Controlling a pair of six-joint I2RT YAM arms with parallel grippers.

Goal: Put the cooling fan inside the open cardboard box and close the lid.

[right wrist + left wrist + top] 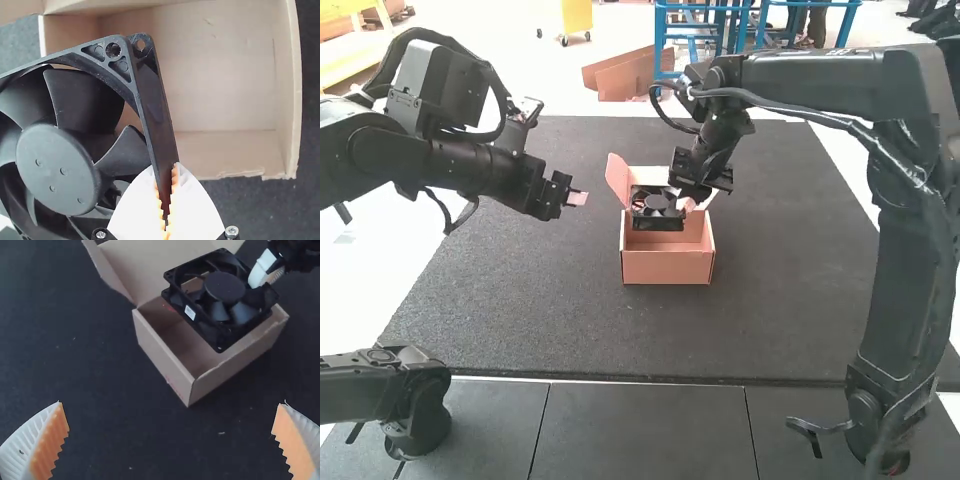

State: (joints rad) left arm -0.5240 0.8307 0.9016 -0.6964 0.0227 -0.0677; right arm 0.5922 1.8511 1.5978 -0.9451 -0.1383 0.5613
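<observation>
Now my right claw (167, 192) pinches the cooling fan (65, 165) by its frame edge, tilted over the open cardboard box (667, 262), maybe partly inside. My left claw (576, 197) hangs nearby, spread wide, empty.

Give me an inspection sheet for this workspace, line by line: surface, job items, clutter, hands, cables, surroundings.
Surface: black mat, lying flat.
Job's things: cardboard box upright mid-mat, lid standing open; cooling fan tilted over the opening, not yet down inside.
Clutter: nothing seen.
Hands: right hand shut on the fan's frame edge; left hand open, off to the box's side, touching nothing.
Cables: black cable looped at the right arm's wrist, clear of the box.
Surroundings: pale tabletop around the mat.
</observation>
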